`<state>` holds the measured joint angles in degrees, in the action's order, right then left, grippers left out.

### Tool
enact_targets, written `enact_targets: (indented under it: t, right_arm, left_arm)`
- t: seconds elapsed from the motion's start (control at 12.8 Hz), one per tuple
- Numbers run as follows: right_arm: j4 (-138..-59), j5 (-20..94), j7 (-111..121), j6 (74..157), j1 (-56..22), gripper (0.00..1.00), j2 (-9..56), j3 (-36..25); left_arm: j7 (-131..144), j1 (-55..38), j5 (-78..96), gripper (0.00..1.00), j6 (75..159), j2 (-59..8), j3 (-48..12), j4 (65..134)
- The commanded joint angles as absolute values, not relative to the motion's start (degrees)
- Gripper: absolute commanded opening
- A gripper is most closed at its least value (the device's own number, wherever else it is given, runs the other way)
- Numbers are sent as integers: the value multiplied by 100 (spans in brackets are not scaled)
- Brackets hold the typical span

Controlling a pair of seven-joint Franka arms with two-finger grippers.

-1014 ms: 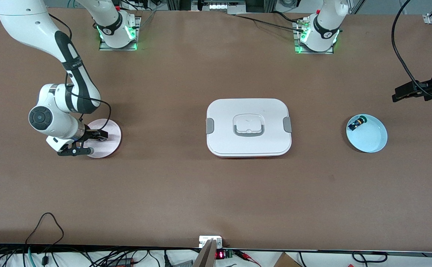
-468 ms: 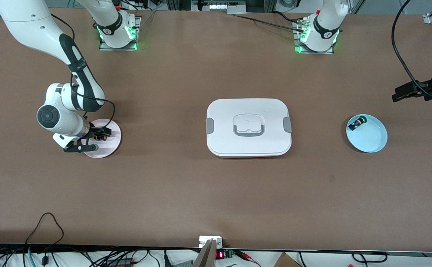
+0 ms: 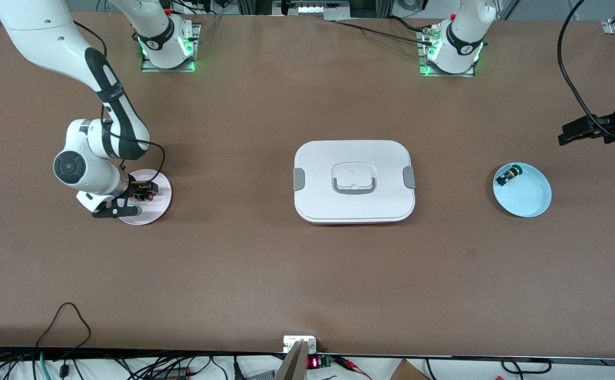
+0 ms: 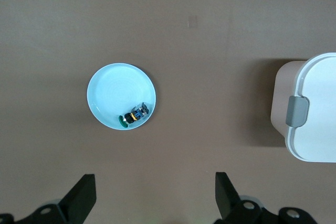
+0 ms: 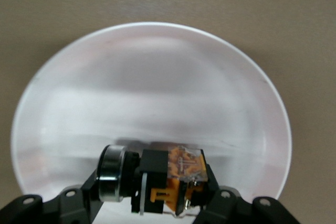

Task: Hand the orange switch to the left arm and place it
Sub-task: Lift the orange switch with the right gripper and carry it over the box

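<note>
The right end effector is clamped on the orange switch at the pink plate, not visibly lifted, while the left end effector waits apart above the blue plate; handover past the box remains.

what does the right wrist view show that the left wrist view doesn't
Only the right wrist view: the right gripper shut on the orange switch, low over the pink plate.

Only the left wrist view: the left gripper open, up over the table near the blue plate, which holds the green-capped switch, plus one end of the box with a grey clip.

Both: the brown table and a round plate with a small switch.
</note>
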<state>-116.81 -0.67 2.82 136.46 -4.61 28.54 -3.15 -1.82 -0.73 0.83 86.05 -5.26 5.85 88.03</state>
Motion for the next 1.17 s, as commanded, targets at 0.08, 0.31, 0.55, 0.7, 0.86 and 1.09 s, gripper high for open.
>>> enact_targets:
  t: [0.08, 0.31, 0.55, 0.7, 0.86, 1.09]
  right_arm:
    - [-10849, 343, 378, 12142, -422, 19, 2514, 17]
    - [-10162, 343, 396, 11200, -422, 19, 2164, 587]
    - [-9906, 395, 632, 10882, -422, 18, 1777, 1385]
    - [-9669, 990, 711, 10697, -430, 18, 1592, 1958]
    - [-9589, 1220, 1639, 10845, -439, 18, 1346, 2362]
    - [-9387, 2641, 2843, 11169, -518, 18, 1318, 2487]
  left_arm:
    - [-316, -18, 176, 100, 8578, -589, 571, 8675]
    - [-316, -18, 185, 100, 8578, -589, 571, 8675]
    - [-316, -26, 184, 100, 8587, -589, 571, 8666]
    - [-325, -35, 176, 100, 8587, -589, 571, 8666]
    - [-325, -18, 176, 100, 8578, -589, 571, 8684]
    - [-325, -26, 184, 100, 8587, -598, 571, 8675]
